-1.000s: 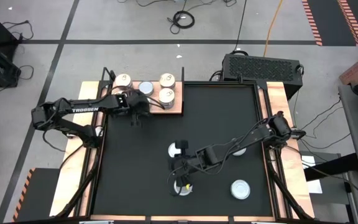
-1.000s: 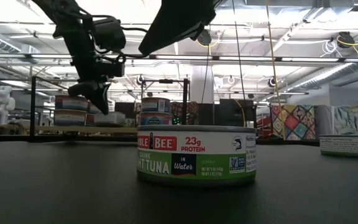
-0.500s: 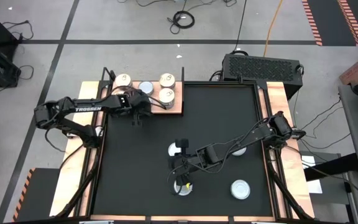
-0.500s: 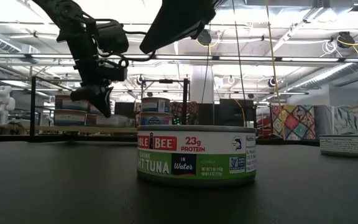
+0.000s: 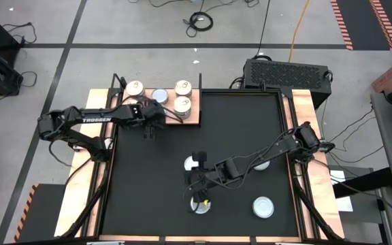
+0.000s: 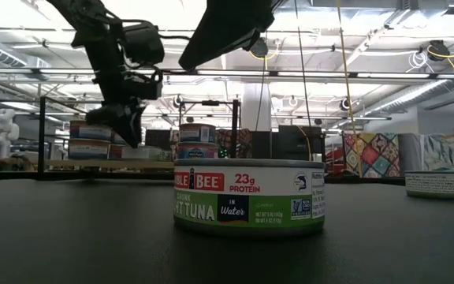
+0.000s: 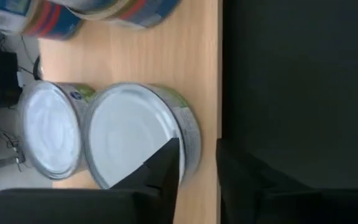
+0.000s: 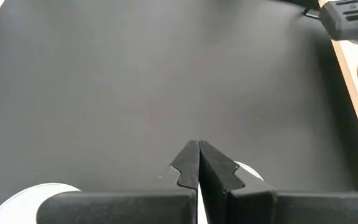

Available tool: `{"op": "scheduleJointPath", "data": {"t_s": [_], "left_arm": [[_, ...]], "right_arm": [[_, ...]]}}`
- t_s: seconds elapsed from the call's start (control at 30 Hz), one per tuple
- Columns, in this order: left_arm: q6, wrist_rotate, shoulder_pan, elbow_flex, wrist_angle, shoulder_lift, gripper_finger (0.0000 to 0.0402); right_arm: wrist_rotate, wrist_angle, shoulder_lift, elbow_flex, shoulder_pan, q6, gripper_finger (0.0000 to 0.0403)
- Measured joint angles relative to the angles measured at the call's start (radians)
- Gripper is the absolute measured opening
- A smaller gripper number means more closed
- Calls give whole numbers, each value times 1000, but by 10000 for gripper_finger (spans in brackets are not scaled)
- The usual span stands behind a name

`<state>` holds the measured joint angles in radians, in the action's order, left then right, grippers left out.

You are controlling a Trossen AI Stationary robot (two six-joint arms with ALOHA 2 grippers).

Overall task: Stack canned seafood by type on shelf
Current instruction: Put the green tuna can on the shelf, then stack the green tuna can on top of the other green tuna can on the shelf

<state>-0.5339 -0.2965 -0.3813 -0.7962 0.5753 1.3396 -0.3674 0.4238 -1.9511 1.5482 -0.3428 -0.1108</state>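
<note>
Left wrist view: jaws of the left gripper (image 7: 197,144) parted partway, clamped on nothing. One finger (image 7: 166,165) over the lid of a silver tin (image 7: 129,137), the other out over the edge of the black mat (image 7: 291,74), the tin's rim loose in the gap. Strip of green label on that tin's wall, writing too small to read. Touching it, a second silver tin (image 7: 47,138), both flat on the shelf (image 7: 166,56). Farther along the board, two red-and-blue tins (image 7: 42,18), labels unreadable.

Right wrist view: jaws of the right gripper (image 8: 197,144) pressed fully together, empty, above the mat, with two pale lids (image 8: 247,171) partly visible beneath.

High view: shelf at the far left corner of the mat. Four tins uncovered on it: three gold-lidded tins (image 5: 183,87) and one bluish tin (image 5: 160,96). Left gripper at the shelf's near edge, whatever sits beneath it hidden. "TROSSEN" in white along the left arm (image 5: 94,120). Four more tins out on the mat: one under the right gripper near the front (image 5: 199,205), one just behind it (image 5: 194,163), one half hidden by the right arm (image 5: 260,165), one alone at the front right (image 5: 263,207).

Low view: one tuna tin (image 6: 249,197) close up on the table, green and white label reading "BLE BEE", "23g PROTEIN", "HT TUNA", "IN Water". Part of another tin at the right edge (image 6: 444,184). In the distance, stacked tins on the shelf.
</note>
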Motion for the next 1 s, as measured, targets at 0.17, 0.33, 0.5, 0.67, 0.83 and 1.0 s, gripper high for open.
{"op": "scheduleJointPath", "data": {"t_s": [0.17, 0.33, 0.5, 0.67, 0.83, 1.0], "left_arm": [[57, 8, 44, -68, 82, 0, 146], [116, 255, 148, -92, 64, -2, 163], [136, 304, 374, -44, -135, -1, 164], [37, 201, 580, 18, -393, 38, 164], [-7, 189, 637, 19, -520, 195, 164], [-93, 130, 651, 2, -580, 321, 164]], "right_arm": [[-1, 31, 4, 0, 6, 0, 0], [-2, 131, 41, 0, -2, -41, 0], [-73, 240, 83, 0, -38, -117, 0], [-132, 309, 106, 0, -81, -177, 0], [-138, 301, 107, 0, -101, -189, 0], [-139, 303, 107, 0, -105, -203, 0]]}}
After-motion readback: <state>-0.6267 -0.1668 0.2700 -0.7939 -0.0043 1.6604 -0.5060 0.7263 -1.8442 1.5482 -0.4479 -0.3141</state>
